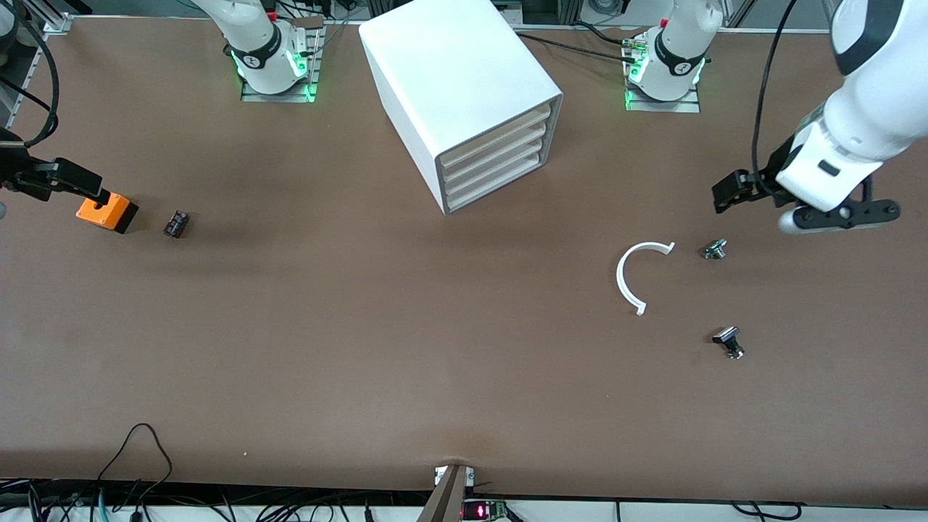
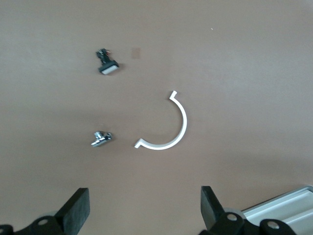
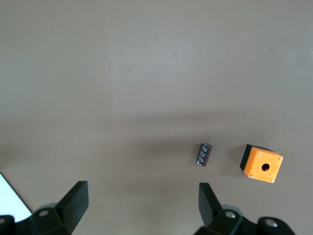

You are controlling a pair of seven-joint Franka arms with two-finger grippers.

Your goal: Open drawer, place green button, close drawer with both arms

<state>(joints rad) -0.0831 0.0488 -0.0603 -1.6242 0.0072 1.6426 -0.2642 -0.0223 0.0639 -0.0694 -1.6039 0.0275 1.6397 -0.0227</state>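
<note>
Right hand (image 3: 141, 203) hangs over the right arm's end of the desk (image 1: 362, 348), fingers spread wide, nothing between them. Just off its fingertips sit the orange box (image 3: 261, 164) and a small black cylinder (image 3: 204, 154). Neither belongs to this job, so a grab here would be wasted.

Next, the cabinet (image 1: 449, 72), well apart from both hands, with all four trays pushed in. The drawer (image 1: 500, 130) has only a thin front lip to catch. A hand could slip off it, or drag the whole light cabinet if the other arm does not brace it.

Then the white arc (image 2: 168, 129), and beside it the button (image 2: 101, 139), lying below the left hand (image 2: 142, 210), which is also spread and empty. A look-alike black-and-silver part (image 2: 107, 63) lies farther out from that hand. The risk is picking the wrong piece, or the tiny button squirting out sideways as the fingers pinch.
</note>
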